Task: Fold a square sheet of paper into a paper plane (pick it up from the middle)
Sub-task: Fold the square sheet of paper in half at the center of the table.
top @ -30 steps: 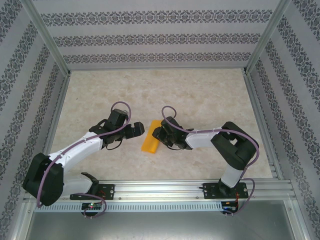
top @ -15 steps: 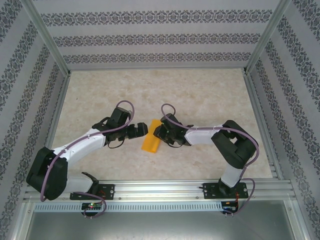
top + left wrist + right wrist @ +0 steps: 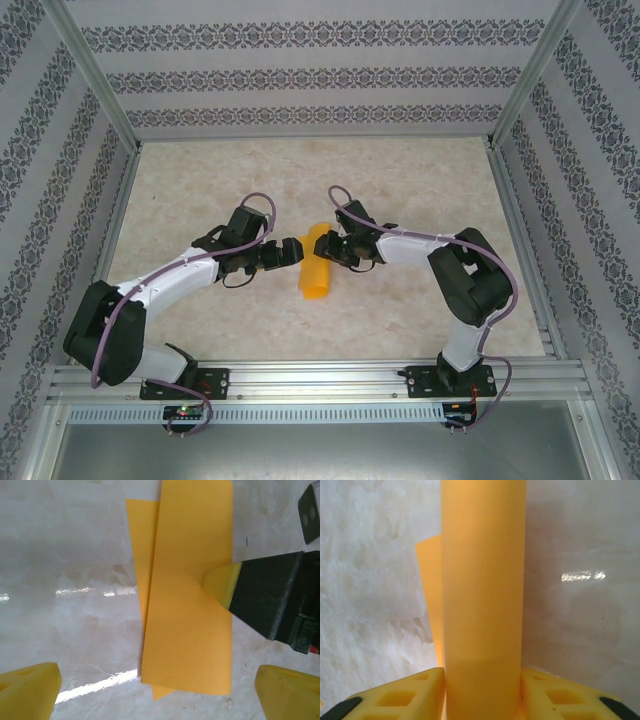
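Orange-yellow folded paper sheet (image 3: pixel 315 272) lies mid-way across the pale marble desk (image 3: pixel 400 190), turned straighter than a second ago, its middle now straddled by the right claw (image 3: pixel 329 246) while the left claw (image 3: pixel 297 250) gapes wide beside it, likely readying another crease.

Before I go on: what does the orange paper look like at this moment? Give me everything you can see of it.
The paper is thin, plain orange-yellow and folded into a long narrow strip, with a lower layer peeking out along one side. It lies on the marbled table. The right gripper has its yellow fingers flanking the strip near its middle, and one fingertip touches the edge, where the top layer bulges slightly.
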You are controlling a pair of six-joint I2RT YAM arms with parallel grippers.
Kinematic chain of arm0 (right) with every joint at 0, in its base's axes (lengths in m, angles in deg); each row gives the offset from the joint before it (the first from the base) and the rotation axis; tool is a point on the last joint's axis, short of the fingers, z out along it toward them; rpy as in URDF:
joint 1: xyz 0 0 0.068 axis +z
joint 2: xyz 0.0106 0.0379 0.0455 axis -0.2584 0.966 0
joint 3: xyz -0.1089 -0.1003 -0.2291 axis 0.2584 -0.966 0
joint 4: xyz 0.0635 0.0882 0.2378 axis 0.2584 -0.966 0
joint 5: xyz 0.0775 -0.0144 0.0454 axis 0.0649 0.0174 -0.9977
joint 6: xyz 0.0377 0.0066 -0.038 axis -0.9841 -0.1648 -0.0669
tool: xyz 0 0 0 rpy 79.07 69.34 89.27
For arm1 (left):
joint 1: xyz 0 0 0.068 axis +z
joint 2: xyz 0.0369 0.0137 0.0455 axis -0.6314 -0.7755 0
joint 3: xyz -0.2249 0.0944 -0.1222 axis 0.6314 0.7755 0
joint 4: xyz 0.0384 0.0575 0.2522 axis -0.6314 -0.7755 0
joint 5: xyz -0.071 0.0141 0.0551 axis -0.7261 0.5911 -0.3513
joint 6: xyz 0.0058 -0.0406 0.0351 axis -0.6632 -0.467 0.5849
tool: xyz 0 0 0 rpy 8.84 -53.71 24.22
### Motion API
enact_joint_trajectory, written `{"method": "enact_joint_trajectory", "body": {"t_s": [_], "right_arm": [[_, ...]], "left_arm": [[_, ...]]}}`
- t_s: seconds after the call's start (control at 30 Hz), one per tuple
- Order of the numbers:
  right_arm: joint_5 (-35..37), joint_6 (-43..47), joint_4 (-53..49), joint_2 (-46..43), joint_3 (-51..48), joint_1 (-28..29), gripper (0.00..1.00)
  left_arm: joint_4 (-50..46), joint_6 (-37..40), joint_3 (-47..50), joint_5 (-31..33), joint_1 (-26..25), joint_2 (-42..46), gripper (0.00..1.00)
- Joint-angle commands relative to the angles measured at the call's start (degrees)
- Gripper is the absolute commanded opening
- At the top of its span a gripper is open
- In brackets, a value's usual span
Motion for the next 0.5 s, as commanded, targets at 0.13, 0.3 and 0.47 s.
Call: {"method": "enact_joint_trajectory", "body": {"t_s": [0.13, 0.3, 0.47], "right_arm": [[-2.2, 11.5, -11.0, 1.7, 4.4, -0.2, 0.50], [-1.8, 13.9, -13.9, 2.4, 6.4, -0.5, 0.49], [-0.3, 9.1, -11.5, 2.9, 5.3, -0.6, 0.50]], "left_arm": [[1.7, 1.4, -1.6, -1.6, -0.6, -0.8, 1.00], [1.8, 1.3, -2.0, -1.7, -0.7, -1.2, 1.00], [1.9, 1.1, -2.1, -1.8, -0.7, -1.1, 1.00]]}}
